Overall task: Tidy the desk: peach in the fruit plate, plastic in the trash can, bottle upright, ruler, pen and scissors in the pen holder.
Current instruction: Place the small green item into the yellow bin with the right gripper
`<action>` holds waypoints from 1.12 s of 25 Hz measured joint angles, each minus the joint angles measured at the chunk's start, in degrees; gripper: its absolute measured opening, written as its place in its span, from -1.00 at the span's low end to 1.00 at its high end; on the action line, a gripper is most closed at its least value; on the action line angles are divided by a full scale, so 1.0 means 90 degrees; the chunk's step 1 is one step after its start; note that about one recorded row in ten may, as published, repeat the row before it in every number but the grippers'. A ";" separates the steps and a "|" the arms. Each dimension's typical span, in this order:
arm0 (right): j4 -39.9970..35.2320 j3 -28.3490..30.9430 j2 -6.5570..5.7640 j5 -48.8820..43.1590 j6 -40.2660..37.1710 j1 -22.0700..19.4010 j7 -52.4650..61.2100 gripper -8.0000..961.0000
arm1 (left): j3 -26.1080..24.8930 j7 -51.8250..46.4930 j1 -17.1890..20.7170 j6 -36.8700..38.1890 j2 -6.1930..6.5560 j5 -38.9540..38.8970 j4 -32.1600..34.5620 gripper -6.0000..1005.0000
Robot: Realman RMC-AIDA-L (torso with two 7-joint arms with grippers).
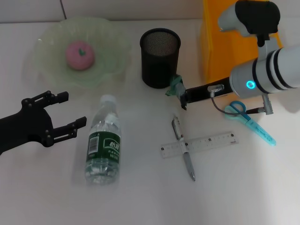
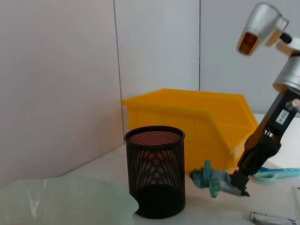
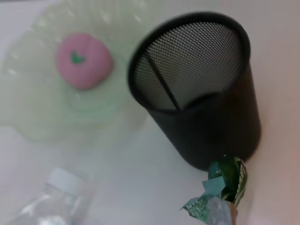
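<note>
lighting is bright, even and diffuse, apparently from overhead. the white desk (image 1: 140, 197) is near overexposed in the head view, with only soft, short shadows under the bottle (image 1: 104, 146) just beside the left gripper (image 1: 70, 112). a blue indicator glows on the right arm (image 1: 262, 77). the right wrist view is soft: the fruit plate (image 3: 33, 117) and peach (image 3: 83, 60), beyond the crumpled plastic (image 3: 220, 190), are blurred. the left wrist view is dimmer and warmer, and the pen holder (image 2: 155, 171) throws a faint shadow.
</note>
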 joint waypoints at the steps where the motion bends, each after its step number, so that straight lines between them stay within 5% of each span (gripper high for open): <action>1: -0.0228 0.0017 -0.0011 0.0021 -0.0094 -0.0113 0.0000 -0.86 | 0.0000 0.0001 0.0009 0.0002 0.0000 -0.0009 0.0000 0.59; 8: -0.1876 0.0114 -0.0022 0.0037 -0.0958 -0.0814 0.0042 -0.83 | 0.0001 0.0001 0.0012 0.0008 -0.0001 -0.0028 0.0000 0.59; 11: -0.3052 0.0783 -0.0018 0.0169 -0.1614 -0.1279 -0.0048 -0.82 | 0.0004 0.0001 -0.0001 0.0018 -0.0004 -0.0036 0.0001 0.59; 16: -0.3788 0.1499 -0.0036 0.0087 -0.1631 -0.1651 -0.0114 -0.80 | -0.0001 0.0003 -0.0023 0.0075 -0.0011 -0.0052 0.0001 0.59; 20: -0.3507 0.2398 -0.0043 0.0028 -0.1248 -0.1624 -0.0560 -0.79 | -0.0009 0.0008 -0.0021 0.0095 -0.0018 -0.0069 0.0001 0.59; 24: -0.2200 0.3382 -0.0066 0.0051 -0.0927 -0.0969 -0.1142 -0.77 | -0.0010 0.0010 -0.0033 0.0100 -0.0020 -0.0074 0.0001 0.59; 28: -0.1484 0.3697 -0.0070 0.0053 -0.0955 -0.0549 -0.1404 -0.76 | -0.0010 0.0011 -0.0043 0.0110 -0.0019 -0.0076 0.0001 0.59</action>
